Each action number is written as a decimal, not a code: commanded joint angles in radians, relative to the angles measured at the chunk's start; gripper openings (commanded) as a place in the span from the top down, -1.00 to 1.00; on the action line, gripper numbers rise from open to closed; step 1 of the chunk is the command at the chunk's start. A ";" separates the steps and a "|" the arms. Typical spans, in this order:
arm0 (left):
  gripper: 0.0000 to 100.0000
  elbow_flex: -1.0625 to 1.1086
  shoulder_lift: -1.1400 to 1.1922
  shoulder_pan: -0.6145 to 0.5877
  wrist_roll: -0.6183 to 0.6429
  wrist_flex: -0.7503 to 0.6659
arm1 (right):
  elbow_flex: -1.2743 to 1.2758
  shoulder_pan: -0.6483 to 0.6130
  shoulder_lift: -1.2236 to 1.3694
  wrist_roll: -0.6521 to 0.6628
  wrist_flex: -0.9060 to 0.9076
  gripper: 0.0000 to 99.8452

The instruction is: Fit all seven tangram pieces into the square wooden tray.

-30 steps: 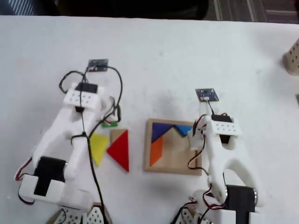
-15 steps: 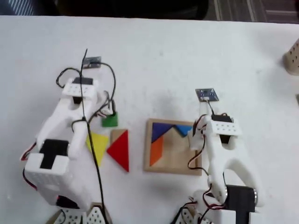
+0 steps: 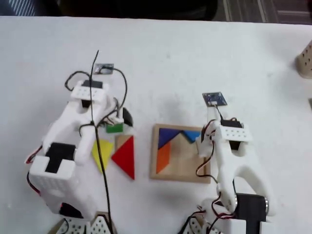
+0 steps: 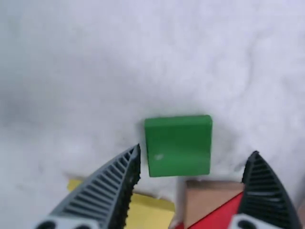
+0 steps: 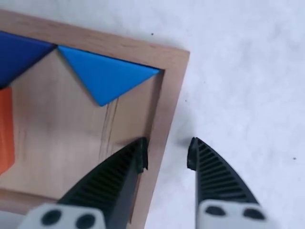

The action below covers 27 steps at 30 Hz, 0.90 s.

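Counter (image 3: 170,58) white, room dark past far edge, our left fingers (image 4: 107,191) spread by green square (image 4: 178,145), right fingers (image 5: 116,179) parted over tray (image 5: 169,95) wall, yellow triangle (image 3: 106,152) half hidden.

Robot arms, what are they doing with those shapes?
They are filling a wooden tray. The left gripper is open over the green square, beside the yellow triangle and red triangle. The right gripper sits open over the tray's edge. A dark blue piece, a light blue triangle and an orange piece lie inside.
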 commanded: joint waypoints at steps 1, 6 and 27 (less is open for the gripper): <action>0.31 -0.037 0.013 0.010 -0.002 0.003 | -0.009 0.013 -0.001 0.011 -0.010 0.71; 0.31 -0.091 0.097 0.008 0.058 0.023 | -0.009 0.013 -0.001 0.011 -0.010 0.71; 0.91 -0.127 0.111 0.012 0.069 0.046 | -0.009 0.013 -0.001 0.011 -0.012 0.71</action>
